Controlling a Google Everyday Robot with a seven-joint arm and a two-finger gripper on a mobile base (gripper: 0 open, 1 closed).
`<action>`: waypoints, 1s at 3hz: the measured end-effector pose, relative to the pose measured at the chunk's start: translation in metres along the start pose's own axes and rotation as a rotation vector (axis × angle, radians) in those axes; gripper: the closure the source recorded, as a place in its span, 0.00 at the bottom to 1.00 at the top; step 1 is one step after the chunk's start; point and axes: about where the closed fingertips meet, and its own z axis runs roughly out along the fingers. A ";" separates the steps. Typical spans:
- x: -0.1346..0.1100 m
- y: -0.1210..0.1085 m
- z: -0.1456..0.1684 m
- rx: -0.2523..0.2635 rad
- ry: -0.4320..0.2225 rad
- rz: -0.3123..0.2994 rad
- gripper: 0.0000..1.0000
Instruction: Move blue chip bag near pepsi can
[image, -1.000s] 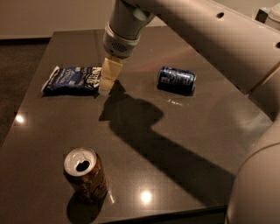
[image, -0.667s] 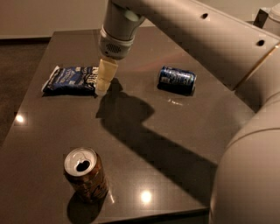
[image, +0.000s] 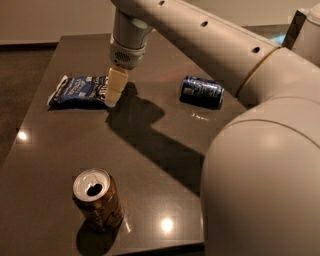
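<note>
Finds the gripper (image: 114, 92) hanging low at the 3 o'clock end of the blue chip bag (image: 77, 91), right at its edge. Cannot tell whether touching the bag or only just beside it. Cannot tell either whether set wide or narrow, but not holding anything. Compared with a second ago, sits a little more toward 9 o'clock, so closer to the bag. Looks like a small step, not a big one.

Finds the bag flat on the dark table (image: 50, 165), at about 10 o'clock, in the same spot as a second ago. Not lifted, not pushed. Finds the pepsi can (image: 201, 91) lying on its side at about 2 o'clock, well apart from the bag, also in the same spot. Finds the orange-brown can (image: 97, 200) standing up at 7 o'clock, out of the way.

Means only the start of the job: lining up for a grab. Needs to take the bag, carry it toward 3 o'clock and put it down near the pepsi can. Better not to bump that can, since likely to roll.
</note>
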 end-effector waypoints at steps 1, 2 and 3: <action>-0.005 -0.007 0.018 -0.020 0.010 0.029 0.00; -0.011 -0.010 0.031 -0.036 0.013 0.041 0.00; -0.022 -0.011 0.039 -0.048 0.009 0.037 0.00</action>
